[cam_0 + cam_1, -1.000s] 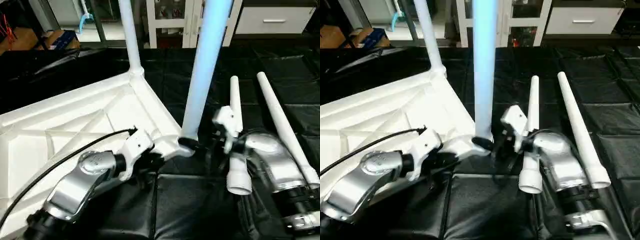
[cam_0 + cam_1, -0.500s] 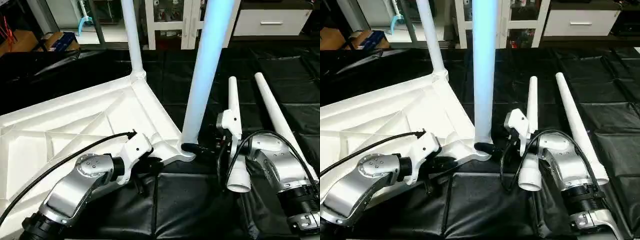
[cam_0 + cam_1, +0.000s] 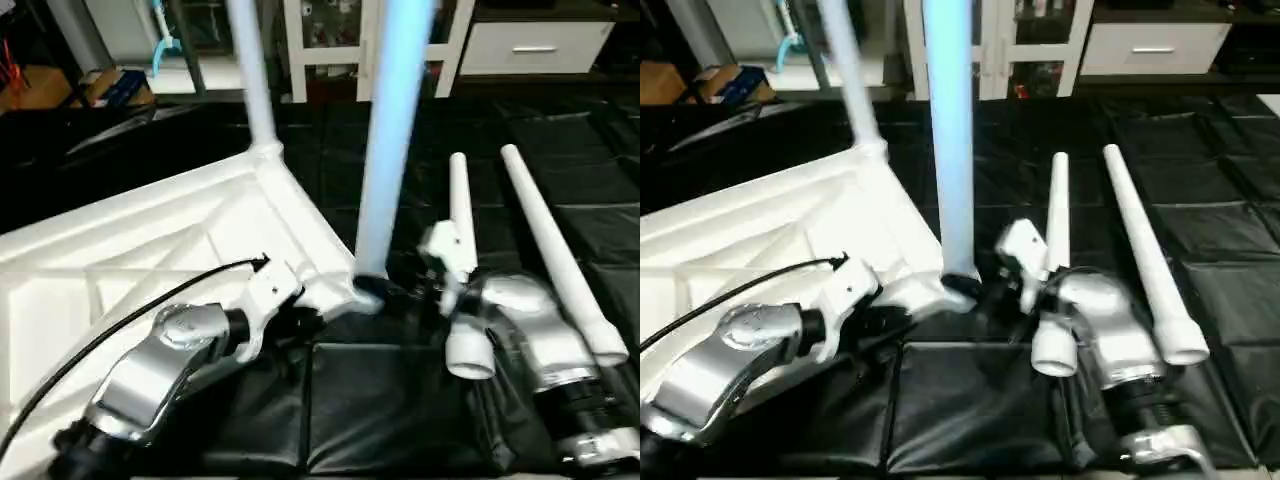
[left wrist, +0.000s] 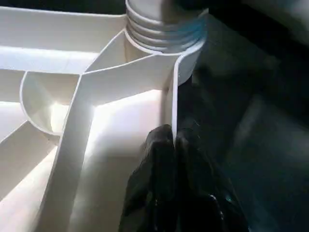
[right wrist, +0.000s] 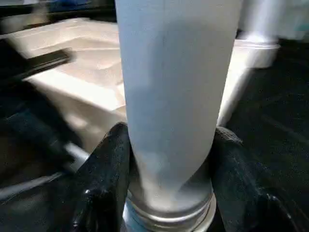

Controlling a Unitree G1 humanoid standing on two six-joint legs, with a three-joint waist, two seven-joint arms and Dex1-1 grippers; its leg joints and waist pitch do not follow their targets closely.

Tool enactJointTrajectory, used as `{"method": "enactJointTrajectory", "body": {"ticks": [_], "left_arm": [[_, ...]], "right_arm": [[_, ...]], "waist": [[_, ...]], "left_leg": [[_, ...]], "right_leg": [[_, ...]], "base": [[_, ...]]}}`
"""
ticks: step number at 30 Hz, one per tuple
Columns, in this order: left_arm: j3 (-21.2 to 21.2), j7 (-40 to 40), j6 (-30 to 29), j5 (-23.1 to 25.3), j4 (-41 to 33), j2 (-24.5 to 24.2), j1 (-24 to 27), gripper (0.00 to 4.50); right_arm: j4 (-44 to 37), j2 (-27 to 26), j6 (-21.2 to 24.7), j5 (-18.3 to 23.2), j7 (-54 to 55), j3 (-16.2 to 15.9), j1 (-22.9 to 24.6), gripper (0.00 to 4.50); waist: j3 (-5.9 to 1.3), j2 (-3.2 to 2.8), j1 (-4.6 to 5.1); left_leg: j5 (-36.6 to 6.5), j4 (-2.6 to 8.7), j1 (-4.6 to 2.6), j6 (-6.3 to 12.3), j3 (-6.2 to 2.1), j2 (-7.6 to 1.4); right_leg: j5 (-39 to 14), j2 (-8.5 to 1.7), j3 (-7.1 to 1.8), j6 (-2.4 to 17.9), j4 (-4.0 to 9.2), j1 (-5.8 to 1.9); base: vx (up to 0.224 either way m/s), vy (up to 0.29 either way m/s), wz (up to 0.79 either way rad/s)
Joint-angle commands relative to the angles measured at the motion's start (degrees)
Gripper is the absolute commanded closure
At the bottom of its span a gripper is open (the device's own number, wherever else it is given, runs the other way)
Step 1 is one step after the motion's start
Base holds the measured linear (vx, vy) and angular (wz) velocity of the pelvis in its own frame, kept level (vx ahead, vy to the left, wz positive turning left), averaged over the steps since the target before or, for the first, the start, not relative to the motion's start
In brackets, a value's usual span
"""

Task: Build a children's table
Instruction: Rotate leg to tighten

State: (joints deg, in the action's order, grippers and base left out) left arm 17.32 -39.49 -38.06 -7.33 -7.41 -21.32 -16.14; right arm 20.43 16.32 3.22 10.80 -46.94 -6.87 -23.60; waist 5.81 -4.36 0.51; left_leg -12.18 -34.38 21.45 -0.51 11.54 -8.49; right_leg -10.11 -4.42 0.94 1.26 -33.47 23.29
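Two grippers work the near corner. Our left gripper [image 4: 175, 145] pinches the upturned tabletop [image 3: 150, 240] rim, we judge to steady it; our right gripper [image 5: 169, 179] clasps the near leg [image 3: 385, 150] low at its socket [image 4: 164, 29], likely seating it. Two loose legs [image 3: 545, 240] lie beside on the black mat [image 3: 400, 420]. Far corner leg [image 3: 250, 80] already stands.
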Motion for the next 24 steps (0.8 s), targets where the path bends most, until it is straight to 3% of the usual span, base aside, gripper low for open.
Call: {"method": "enactJointTrajectory", "body": {"ticks": [1,4,5,6,9,11,14,16,18,19,20,22,24], "left_arm": [[2.4,2.3,-3.0,0.6,3.2,1.5,1.2,4.50],[1.1,8.0,-3.7,2.1,7.2,5.9,-1.7,4.50],[0.7,9.8,-3.5,2.6,8.6,7.3,-2.6,4.50],[0.2,11.5,-3.0,2.9,9.9,8.6,-3.4,4.50],[-1.2,16.9,-0.1,4.2,14.9,12.9,-6.5,4.50],[-1.3,17.9,1.0,4.9,16.5,14.3,-7.6,4.50],[-0.6,17.2,0.9,5.2,16.1,14.3,-7.9,4.50],[-0.2,16.1,0.2,5.1,14.8,13.3,-7.1,4.50],[1.1,13.2,-0.1,5.0,12.6,10.8,-5.6,4.50],[1.5,11.8,-0.3,4.9,11.7,9.5,-4.7,4.50],[2.1,10.2,0.2,4.8,11.0,8.1,-3.8,4.50],[3.0,7.0,2.8,4.6,9.7,5.7,-2.1,4.50],[3.1,3.7,3.8,3.3,7.5,3.3,-0.1,4.50]], "right_arm": [[2.2,-0.5,2.8,-4.5,9.5,1.4,1.3,2.52],[3.2,-3.6,4.4,-8.1,19.0,1.5,1.1,2.55],[3.7,-4.6,4.8,-9.3,22.6,1.7,0.8,2.55],[4.2,-5.8,4.9,-10.0,25.3,2.0,0.6,2.55],[5.3,-10.8,4.7,-11.3,33.9,2.4,-0.2,2.55],[5.5,-13.6,3.6,-10.7,35.6,2.2,-0.4,2.56],[4.8,-16.6,-2.7,-6.7,30.1,1.3,-0.6,2.56],[3.4,-16.4,-3.3,-5.0,26.5,0.9,-0.1,2.56],[1.2,-14.9,-5.2,-4.3,22.9,0.1,0.5,2.00],[0.0,-14.2,-4.8,-2.9,20.6,0.3,0.7,1.86],[-0.6,-13.4,-5.2,-2.6,19.8,0.7,0.7,1.83],[-1.7,-11.8,-5.5,-1.4,17.2,1.2,0.6,1.64],[-2.7,-10.2,-4.9,0.7,13.7,2.3,0.3,1.44]], "waist": [[-1.98,0.45,-0.07],[-1.82,0.21,0.27],[-1.87,0.34,0.35],[-1.86,0.10,0.39],[-1.68,0.16,0.62],[-1.58,0.10,0.62],[-1.66,0.03,0.76],[-2.28,-0.22,0.59],[-2.42,-0.21,0.48],[-2.60,-0.15,0.45],[-2.60,-0.15,0.45],[-2.93,-0.18,0.55],[-3.32,-0.52,0.38]], "left_leg": [[-17.0,5.51,-1.23,1.49,-2.35,-4.23],[-22.0,5.93,-1.71,-1.66,-2.69,-4.01],[-22.7,6.08,-1.67,-1.86,-2.81,-4.03],[-23.0,6.05,-1.64,-2.14,-2.90,-3.96],[-26.0,6.16,-2.00,-2.50,-2.92,-3.57],[-28.2,6.28,-2.07,-2.61,-3.20,-3.59],[-29.2,6.66,-1.73,-2.58,-3.44,-3.82],[-23.0,6.68,-1.06,-1.62,-3.11,-4.10],[-19.3,6.48,-0.66,-0.03,-2.87,-4.25],[-17.0,6.22,-0.59,1.41,-2.65,-4.18],[-17.0,6.22,-0.59,1.41,-2.65,-4.18],[-10.7,5.62,-0.04,4.72,-2.62,-4.25],[-5.8,4.99,-0.33,6.64,-2.43,-4.29]], "right_leg": [[-21.1,-3.54,-1.59,12.2,4.34,-1.60],[-26.1,-3.32,-1.64,9.3,5.01,-0.95],[-26.2,-3.32,-1.65,8.9,5.04,-1.04],[-26.4,-3.33,-1.65,8.6,5.03,-0.96],[-30.5,-3.24,-1.70,6.2,6.02,-0.10],[-32.3,-3.39,-1.62,5.1,6.23,0.06],[-30.2,-3.45,-1.55,4.7,6.05,-0.20],[-18.6,-3.35,-1.70,7.5,5.12,-0.95],[-13.5,-3.54,-1.74,9.3,4.72,-1.39],[-11.1,-3.52,-1.68,10.3,4.49,-1.56],[-11.1,-3.52,-1.68,10.3,4.49,-1.56],[-5.7,-3.80,-1.47,12.6,3.81,-2.18],[-0.1,-3.77,-1.33,14.3,3.13,-2.26]], "base": [[0.000,0.000,0.00],[0.000,0.000,0.00],[0.000,0.000,0.00],[0.000,0.000,0.00],[0.000,0.000,0.00],[0.000,0.000,0.00],[0.000,0.000,0.00],[0.000,0.000,0.00],[0.000,0.000,0.00],[0.000,0.000,0.00],[0.057,-0.009,0.00],[0.063,-0.017,-0.03],[0.064,-0.025,-0.02]]}}
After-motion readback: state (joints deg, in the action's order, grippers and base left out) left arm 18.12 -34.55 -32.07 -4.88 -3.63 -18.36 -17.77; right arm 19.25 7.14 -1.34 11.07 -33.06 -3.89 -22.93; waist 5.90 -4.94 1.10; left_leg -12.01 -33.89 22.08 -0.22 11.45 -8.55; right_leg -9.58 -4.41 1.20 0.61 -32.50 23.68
